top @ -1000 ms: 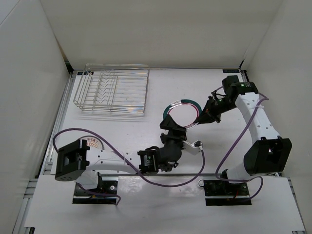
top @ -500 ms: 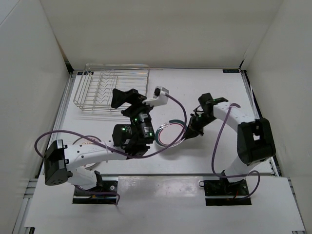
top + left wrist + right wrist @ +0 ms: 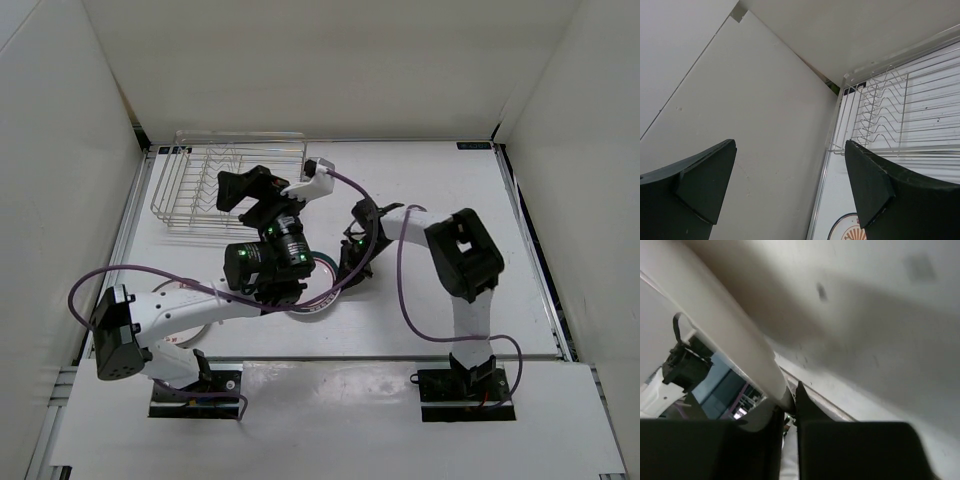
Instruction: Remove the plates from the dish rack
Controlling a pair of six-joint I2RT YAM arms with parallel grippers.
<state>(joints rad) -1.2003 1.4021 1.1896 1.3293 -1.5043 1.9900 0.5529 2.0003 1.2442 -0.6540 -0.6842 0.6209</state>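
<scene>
Right pincer (image 3: 350, 268) carried teal-rimmed plate (image 3: 325, 292) leftward, rim clamped.

Thin silver metal wire gleams on the dish rack (image 3: 230, 190) at the far-left corner of the bench (image 3: 450, 190), itself smooth matt white, left gripper (image 3: 790, 145) fingers matt black plastic.

overhead view, left wrist sharing dish rack (image 3: 185, 195)
</scene>
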